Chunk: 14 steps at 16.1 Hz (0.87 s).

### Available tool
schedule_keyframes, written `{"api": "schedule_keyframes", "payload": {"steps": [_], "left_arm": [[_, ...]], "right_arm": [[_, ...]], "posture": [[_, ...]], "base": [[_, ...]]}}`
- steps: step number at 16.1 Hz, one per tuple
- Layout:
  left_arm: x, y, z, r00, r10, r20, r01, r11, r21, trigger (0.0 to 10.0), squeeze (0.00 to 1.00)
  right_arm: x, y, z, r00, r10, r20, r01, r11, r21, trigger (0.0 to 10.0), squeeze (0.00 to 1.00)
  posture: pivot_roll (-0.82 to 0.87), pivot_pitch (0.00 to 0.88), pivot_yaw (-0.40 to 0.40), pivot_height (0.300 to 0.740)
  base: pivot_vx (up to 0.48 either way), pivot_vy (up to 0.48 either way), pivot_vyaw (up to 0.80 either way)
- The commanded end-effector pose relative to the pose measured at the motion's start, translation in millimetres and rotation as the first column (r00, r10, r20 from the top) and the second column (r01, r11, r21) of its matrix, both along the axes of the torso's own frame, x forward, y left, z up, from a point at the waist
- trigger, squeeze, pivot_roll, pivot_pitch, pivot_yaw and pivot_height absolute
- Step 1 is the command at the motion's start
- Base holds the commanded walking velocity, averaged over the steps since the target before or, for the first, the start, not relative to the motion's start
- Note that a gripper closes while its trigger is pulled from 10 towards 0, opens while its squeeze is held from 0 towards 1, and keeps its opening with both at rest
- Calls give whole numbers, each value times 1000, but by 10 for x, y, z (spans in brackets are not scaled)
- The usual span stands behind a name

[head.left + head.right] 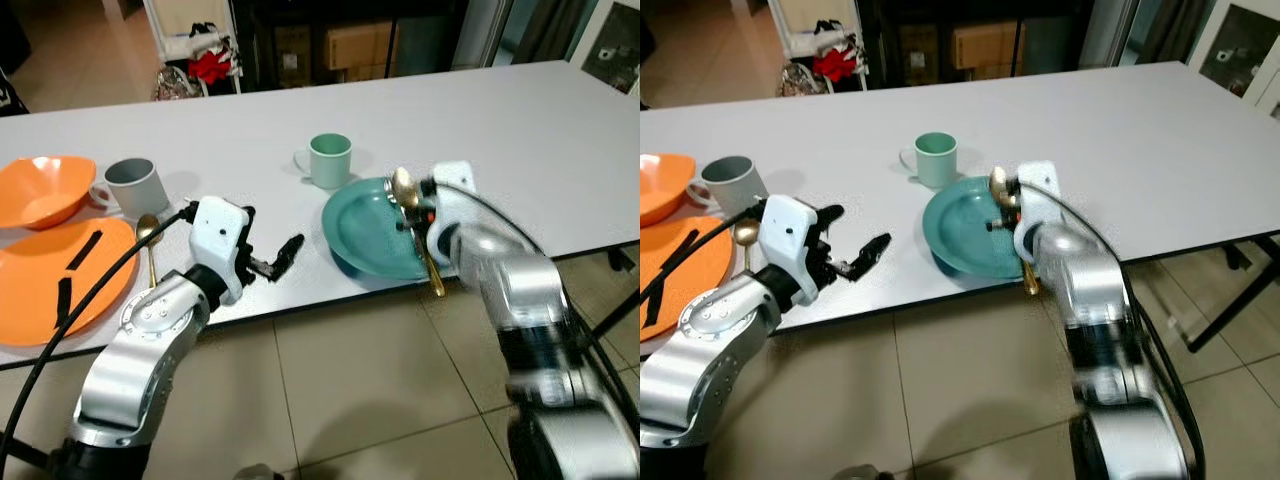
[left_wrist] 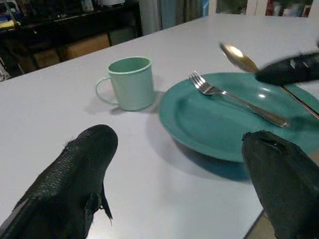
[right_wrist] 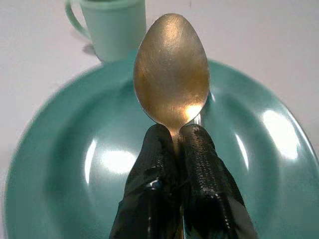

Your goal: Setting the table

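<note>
The right gripper (image 3: 177, 144) pinches a gold spoon (image 3: 172, 69) over the teal plate (image 1: 365, 232). At nine o'clock, the left gripper (image 1: 270, 255) hovers, fingers spread; the plate's fork (image 2: 237, 99) is mostly hidden in the head views.

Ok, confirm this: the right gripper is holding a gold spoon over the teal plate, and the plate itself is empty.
Not quite. The right gripper does hold the gold spoon above the teal plate, but the plate is not empty: a silver fork lies on it, as the left wrist view shows. In the other views the right arm mostly hides the fork.
</note>
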<state>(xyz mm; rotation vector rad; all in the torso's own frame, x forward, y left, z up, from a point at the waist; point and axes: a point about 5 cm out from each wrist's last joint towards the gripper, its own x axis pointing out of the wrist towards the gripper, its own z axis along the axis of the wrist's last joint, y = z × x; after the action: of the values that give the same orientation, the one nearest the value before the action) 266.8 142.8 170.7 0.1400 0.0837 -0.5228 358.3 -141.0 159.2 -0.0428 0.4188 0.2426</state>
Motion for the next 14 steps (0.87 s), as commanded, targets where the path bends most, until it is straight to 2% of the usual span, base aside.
{"api": "schedule_keyframes", "payload": {"steps": [1, 2, 3, 7, 9, 14], "left_arm": [[-48, -15, 13, 998, -51, -19, 52, 999, 12, 10000, 0], [-171, -39, 22, 986, -159, -57, 160, 987, 16, 10000, 0], [-236, -45, 18, 975, -207, -81, 209, 978, 15, 10000, 0], [-427, -14, -7, 947, -280, -154, 288, 957, 31, 10000, 0], [-489, 3, 11, 939, -296, -175, 306, 951, 34, 10000, 0], [-496, 52, 65, 945, -272, -180, 283, 958, 43, 10000, 0]], "right_arm": [[97, 23, 72, 1000, 16, 25, -17, 1000, 18, 10000, 0], [242, 79, 134, 999, 25, 26, -26, 999, 41, 10000, 0], [302, 95, 146, 1000, 14, 13, -15, 998, 68, 10000, 0], [391, 128, 12, 997, -6, -75, 11, 998, 67, 10000, 0], [384, 152, -88, 991, -12, -134, 24, 996, 86, 10000, 0], [397, 202, -136, 990, -6, -143, 22, 994, 110, 10000, 0]], "posture": [[125, 0, 8, 740], [139, 0, 7, 740], [139, 0, 7, 740], [170, 0, 1, 740], [180, 0, -1, 740], [200, 0, 7, 740]], "base": [[0, 0, 0], [0, 0, 0], [0, 0, 0], [0, 0, 0], [0, 0, 0], [0, 0, 0]]}}
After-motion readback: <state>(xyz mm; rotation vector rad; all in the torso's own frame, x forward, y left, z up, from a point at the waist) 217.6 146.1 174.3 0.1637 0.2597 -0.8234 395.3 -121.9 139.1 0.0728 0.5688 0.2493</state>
